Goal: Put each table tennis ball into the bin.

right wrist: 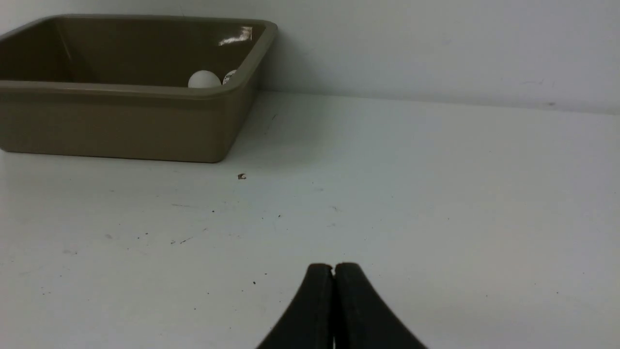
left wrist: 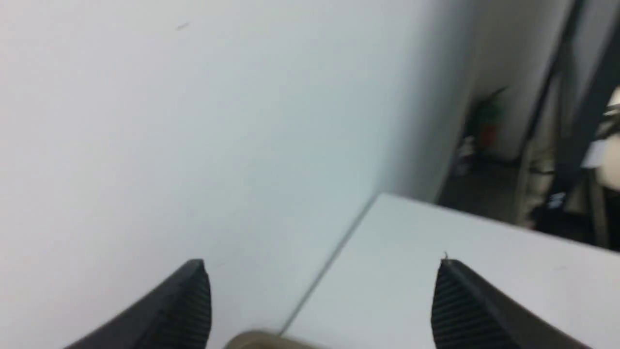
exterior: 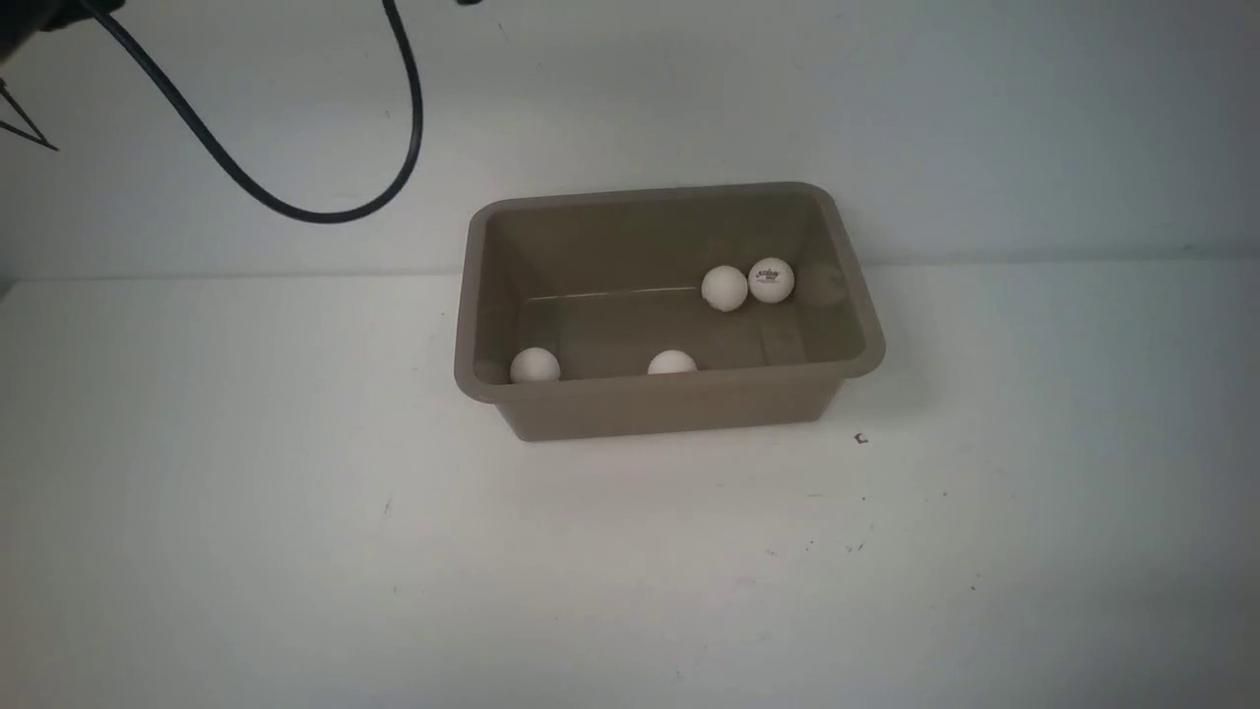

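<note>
Showing in front view all four small white plastic table tennis balls (exterior: 724,288) inside the taupe rectangular plastic bin (exterior: 669,399); white surface (exterior: 295,542) wide open, so little risk. Left wrist: left gripper (left wrist: 322,291) spread, empty, well above the rim. Right wrist: right gripper (right wrist: 333,271) pressed together, well apart from bin.

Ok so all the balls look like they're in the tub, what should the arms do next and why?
Probably just draw the left hand back to rest. Four table tennis balls, among them the logo ball, lie inside the bin, none shows on the table, the left hand is open and empty, and the right hand is shut on nothing.
</note>
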{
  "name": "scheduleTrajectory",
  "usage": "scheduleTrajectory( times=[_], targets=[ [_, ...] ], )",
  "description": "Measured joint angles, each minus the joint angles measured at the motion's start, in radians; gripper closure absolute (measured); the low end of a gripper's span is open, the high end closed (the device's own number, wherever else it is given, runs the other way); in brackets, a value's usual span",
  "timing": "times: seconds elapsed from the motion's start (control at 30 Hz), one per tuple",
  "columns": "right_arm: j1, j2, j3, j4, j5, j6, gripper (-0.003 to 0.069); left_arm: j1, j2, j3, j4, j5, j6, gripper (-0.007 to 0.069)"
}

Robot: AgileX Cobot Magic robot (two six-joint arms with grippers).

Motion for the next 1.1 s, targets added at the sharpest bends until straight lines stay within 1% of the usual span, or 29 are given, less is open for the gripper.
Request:
scheduleTrajectory(
  times=[0.03, 0.17, 0.33, 0.53, 0.6, 0.67, 0.7, 0.73, 0.77, 0.8, 0.83, 0.87, 0.9, 0.97, 1.0, 1.03, 1.07, 1.1],
  targets=[
    [0.0, 0.0, 0.0, 0.0, 0.0, 0.0, 0.0676, -0.002, 0.0, 0.0, -0.024, 0.039, -0.002, 0.0073],
    [0.0, 0.0, 0.0, 0.0, 0.0, 0.0, 0.0676, -0.002, 0.0, 0.0, -0.069, 0.099, -0.019, 0.0073],
    [0.0, 0.0, 0.0, 0.0, 0.0, 0.0, 0.0676, -0.002, 0.0, 0.0, -0.097, 0.131, -0.026, 0.0073],
    [0.0, 0.0, 0.0, 0.0, 0.0, 0.0, 0.0676, -0.002, 0.0, 0.0, -0.092, 0.132, -0.033, 0.0073],
    [0.0, 0.0, 0.0, 0.0, 0.0, 0.0, 0.0676, -0.002, 0.0, 0.0, -0.077, 0.133, -0.035, 0.0073],
    [0.0, 0.0, 0.0, 0.0, 0.0, 0.0, 0.0676, -0.002, -0.001, -0.001, -0.028, 0.129, -0.041, 0.0073],
    [0.0, 0.0, 0.0, 0.0, 0.0, 0.0, 0.0676, -0.004, -0.005, -0.004, 0.065, 0.112, -0.074, 0.0073],
    [0.0, 0.0, 0.0, 0.0, 0.0, 0.0, 0.0676, -0.007, -0.007, -0.012, 0.131, 0.085, -0.113, 0.0073],
    [0.0, 0.0, 0.0, 0.0, 0.0, 0.0, 0.0676, -0.011, -0.008, -0.021, 0.226, 0.049, -0.185, 0.0073],
    [0.0, 0.0, 0.0, 0.0, 0.0, 0.0, 0.0676, -0.013, -0.01, -0.029, 0.329, 0.01, -0.281, 0.0073],
    [0.0, 0.0, 0.0, 0.0, 0.0, 0.0, 0.0676, -0.015, -0.015, -0.034, 0.468, -0.031, -0.419, 0.0073],
    [0.0, 0.0, 0.0, 0.0, 0.0, 0.0, 0.0676, -0.015, -0.015, -0.036, 0.468, -0.04, -0.419, 0.0073],
    [0.0, 0.0, 0.0, 0.0, 0.0, 0.0, 0.0676, -0.024, -0.02, -0.038, 0.641, -0.091, -0.599, 0.0073],
    [0.0, 0.0, 0.0, 0.0, 0.0, 0.0, 0.0676, -0.037, -0.031, -0.039, 0.838, -0.153, -0.791, 0.0073],
    [0.0, 0.0, 0.0, 0.0, 0.0, 0.0, 0.0676, -0.051, -0.042, -0.039, 0.981, -0.174, -0.908, 0.0073],
    [0.0, 0.0, 0.0, 0.0, 0.0, 0.0, 0.0676, -0.051, -0.044, -0.039, 0.981, -0.177, -0.92, 0.0073],
    [0.0, 0.0, 0.0, 0.0, 0.0, 0.0, 0.0676, -0.062, -0.052, -0.038, 1.06, -0.182, -0.958, 0.0073],
    [0.0, 0.0, 0.0, 0.0, 0.0, 0.0, 0.0676, -0.081, -0.088, -0.023, 1.17, -0.188, -0.998, 0.0073]
  ],
)
